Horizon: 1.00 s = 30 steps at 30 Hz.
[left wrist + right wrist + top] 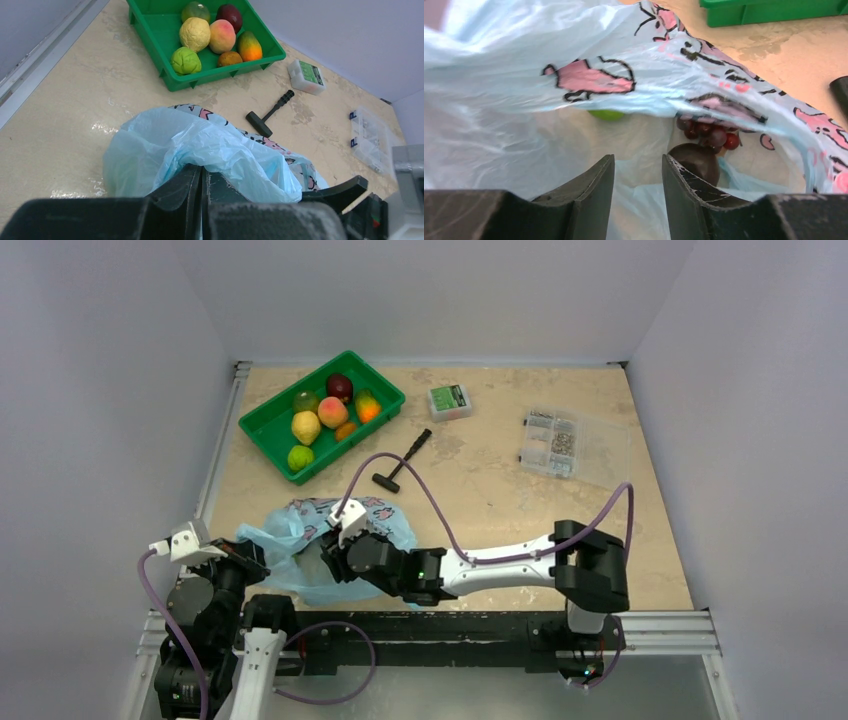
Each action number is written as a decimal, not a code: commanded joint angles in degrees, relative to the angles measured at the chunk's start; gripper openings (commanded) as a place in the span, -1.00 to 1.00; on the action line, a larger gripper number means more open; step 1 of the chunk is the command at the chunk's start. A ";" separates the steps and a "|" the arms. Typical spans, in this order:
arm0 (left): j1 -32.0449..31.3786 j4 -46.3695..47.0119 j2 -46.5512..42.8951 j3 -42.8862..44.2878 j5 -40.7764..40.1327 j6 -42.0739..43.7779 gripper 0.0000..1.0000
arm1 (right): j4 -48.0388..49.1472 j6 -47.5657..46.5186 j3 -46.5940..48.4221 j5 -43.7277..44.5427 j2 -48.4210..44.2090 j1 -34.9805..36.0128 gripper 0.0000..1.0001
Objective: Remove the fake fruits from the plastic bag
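The light-blue plastic bag (300, 530) with pink cartoon prints lies crumpled at the table's near left. My left gripper (204, 172) is shut on the bag's (200, 145) film, which drapes over its tips. My right gripper (638, 159) is open inside the bag's (524, 100) mouth, with only loose film between its fingers. Just beyond its right finger sits a dark round fruit (699, 160). A dark purple grape bunch (711, 134) lies beyond it, and a green fruit (606, 114) peeks out deeper in. Several fake fruits, among them a lemon (306, 426) and a peach (333, 412), rest in the green tray (270, 425).
A black T-handled tool (403, 462) lies between the tray and the bag. A small white box with a green label (450, 400) and a clear parts organizer (560, 442) sit at the back right. Walls close in three sides of the table.
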 commanded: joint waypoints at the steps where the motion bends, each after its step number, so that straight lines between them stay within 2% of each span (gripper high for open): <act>1: 0.35 1.56 1.21 0.06 -0.01 0.32 -1.00 | 0.45 -3.45 2.97 3.58 4.22 -1.57 -0.18; 5: 0.32 1.52 1.44 0.02 0.03 0.27 -1.00 | 3.32 -4.32 5.16 3.71 8.01 -3.37 -0.13; 8: 0.31 1.61 1.68 0.02 0.29 0.32 -1.00 | 5.64 -6.73 7.09 4.15 11.30 -4.41 -0.03; 12: 0.30 1.74 1.97 -0.05 0.77 0.44 -1.00 | 5.88 -11.46 10.59 4.07 15.08 -5.10 0.21; 16: 0.30 1.70 1.93 0.05 0.70 0.44 -1.00 | 8.76 -15.74 11.58 3.51 17.66 -6.05 0.57; 20: 0.30 1.70 1.97 0.02 0.69 0.44 -1.00 | 11.62 -19.37 14.28 2.38 21.07 -6.49 0.79; 27: 0.30 1.71 2.30 0.02 0.67 0.44 -1.00 | 12.14 -23.53 22.63 4.15 29.89 -6.73 0.81; 30: 0.30 1.74 2.31 0.02 0.75 0.47 -1.00 | 11.76 -24.06 25.18 4.00 32.42 -7.03 0.71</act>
